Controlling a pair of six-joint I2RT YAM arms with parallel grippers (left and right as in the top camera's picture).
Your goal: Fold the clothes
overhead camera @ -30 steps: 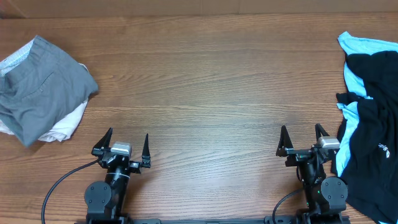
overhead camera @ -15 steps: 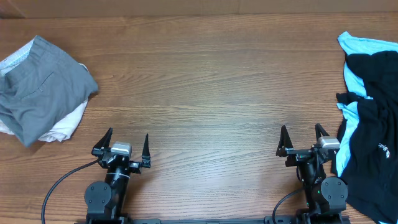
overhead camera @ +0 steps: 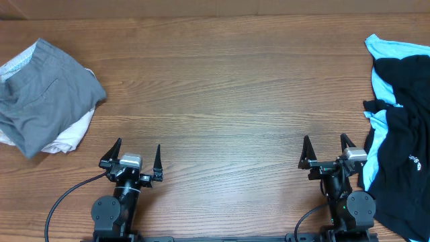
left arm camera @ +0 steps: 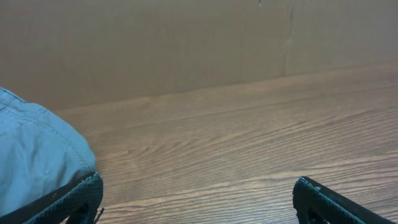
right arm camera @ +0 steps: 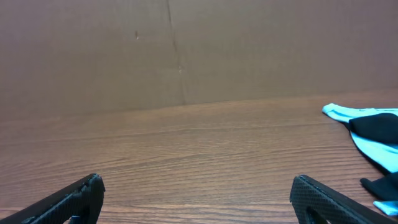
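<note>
The grey shorts (overhead camera: 44,94) lie folded in a bundle at the far left of the table, on top of a cream garment (overhead camera: 70,138). Their edge shows in the left wrist view (left arm camera: 34,155). My left gripper (overhead camera: 137,154) is open and empty near the front edge, to the right of and nearer than the shorts; in its own view (left arm camera: 196,196) only bare wood lies between the fingers. My right gripper (overhead camera: 328,149) is open and empty at the front right, also over bare wood in its own view (right arm camera: 196,193).
A black and light-blue garment (overhead camera: 400,121) is heaped at the right edge, just right of my right gripper, and shows in the right wrist view (right arm camera: 373,134). A brown cardboard wall (right arm camera: 186,50) stands behind the wooden table (overhead camera: 228,87).
</note>
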